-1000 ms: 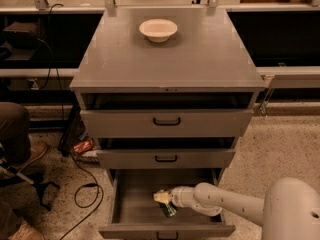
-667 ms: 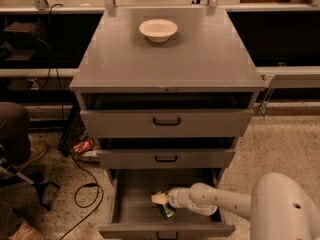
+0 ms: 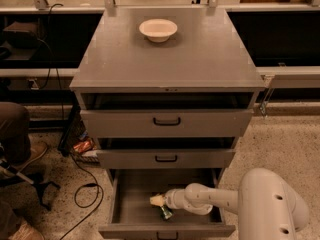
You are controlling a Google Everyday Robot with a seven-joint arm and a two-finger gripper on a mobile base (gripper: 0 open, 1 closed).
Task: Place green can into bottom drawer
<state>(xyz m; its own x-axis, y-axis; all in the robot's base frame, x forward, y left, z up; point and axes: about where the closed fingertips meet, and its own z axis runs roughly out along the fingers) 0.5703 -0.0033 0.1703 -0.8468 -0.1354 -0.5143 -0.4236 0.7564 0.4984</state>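
Observation:
The bottom drawer (image 3: 132, 204) is pulled open at the foot of the grey cabinet. My arm reaches into it from the right. My gripper (image 3: 159, 204) is low inside the drawer, near its middle. The green can (image 3: 165, 213) lies at the gripper's tip, close to the drawer floor; only a small green and silvery part shows below the pale fingertip (image 3: 156, 200).
A white bowl (image 3: 158, 29) stands on the cabinet top (image 3: 200, 59). The two upper drawers (image 3: 166, 122) are slightly open. Black cables (image 3: 85, 194) and a chair base (image 3: 30, 184) lie on the floor at the left. A person's leg (image 3: 15, 129) is at far left.
My arm has pushed a little further left into the drawer and the gripper with the can has sunk slightly lower.

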